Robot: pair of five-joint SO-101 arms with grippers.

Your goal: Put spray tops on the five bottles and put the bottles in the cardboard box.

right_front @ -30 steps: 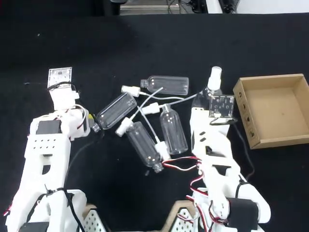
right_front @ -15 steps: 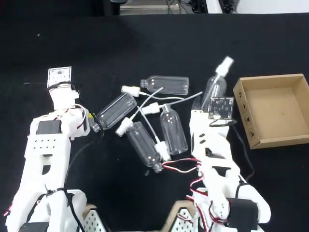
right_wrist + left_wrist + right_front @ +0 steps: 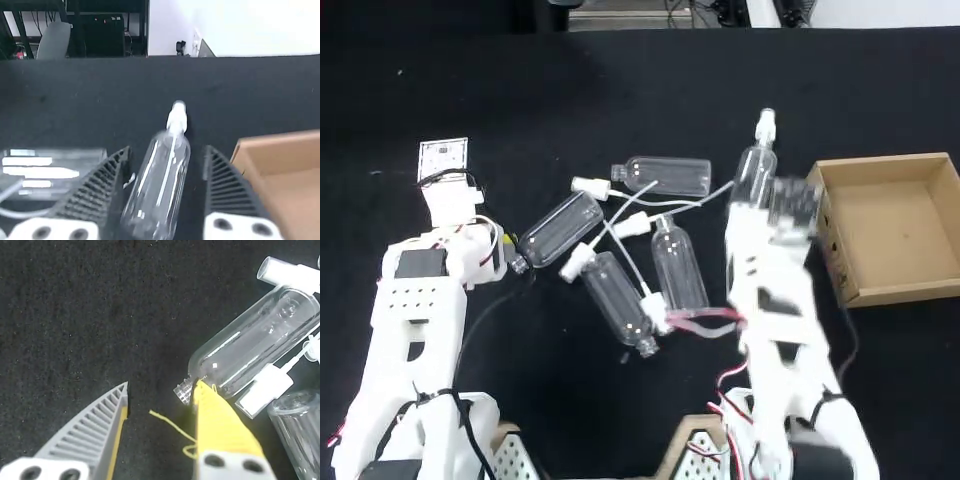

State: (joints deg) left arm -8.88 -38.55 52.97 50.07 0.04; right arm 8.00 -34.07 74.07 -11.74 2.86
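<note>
My right gripper (image 3: 758,197) is part open around a clear bottle (image 3: 756,165) that wears a white spray top (image 3: 766,122). The bottle is just left of the cardboard box (image 3: 895,225). In the right wrist view the bottle (image 3: 161,182) lies between the black fingers (image 3: 107,175), with the box (image 3: 280,175) beside it. My left gripper (image 3: 160,386) is open low over the table, its yellow finger (image 3: 212,412) touching the bare neck of a topless bottle (image 3: 250,347). That bottle (image 3: 560,228) lies by the left gripper (image 3: 510,258).
Three more bottles (image 3: 665,176), (image 3: 615,295), (image 3: 678,265) lie crossed in the middle of the black table. Loose spray tops with long tubes (image 3: 632,222), (image 3: 577,262), (image 3: 655,308) lie among them. A yellow thread (image 3: 172,425) lies between the left fingers.
The right arm has risen a little. The bottle tilted right half a second ago and now points straight away. The left arm has not moved.
</note>
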